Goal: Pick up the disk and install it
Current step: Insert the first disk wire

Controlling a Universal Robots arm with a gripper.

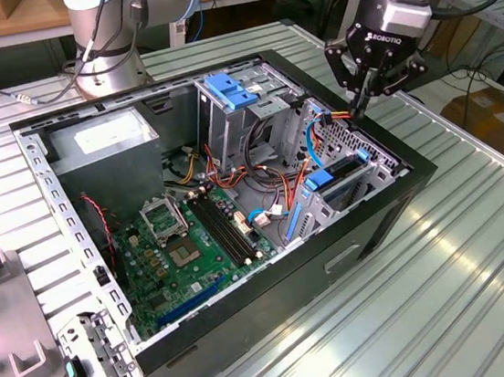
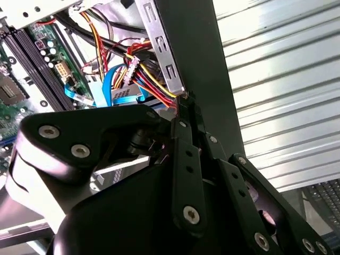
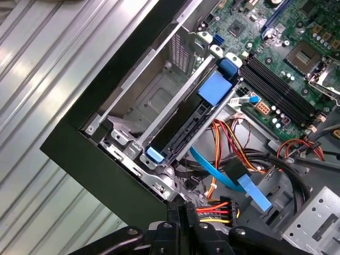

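The disk [image 1: 341, 178], a dark body in a bright blue carrier, sits slotted in the low drive bay at the case corner on the exterior view's right. In the first wrist view the disk [image 3: 183, 125] lies between the bay's metal rails. My gripper [image 1: 361, 104] hangs just above the case rim beyond that bay, fingers pointing down and nearly closed. In the first wrist view the gripper [image 3: 186, 208] tips are closed on a connector with red, yellow and orange wires [image 3: 215, 207]. The second wrist view has the gripper [image 2: 186, 106] at the same wire bundle. The connector is held.
The open computer case [image 1: 401, 202] lies on a slatted metal table [image 1: 467, 291]. Inside are the motherboard [image 1: 185, 243], a tall metal cage with a light-blue latch [image 1: 233, 90] and the power supply [image 1: 103, 138]. A loose metal bracket [image 1: 94, 360] lies at the exterior view's left.
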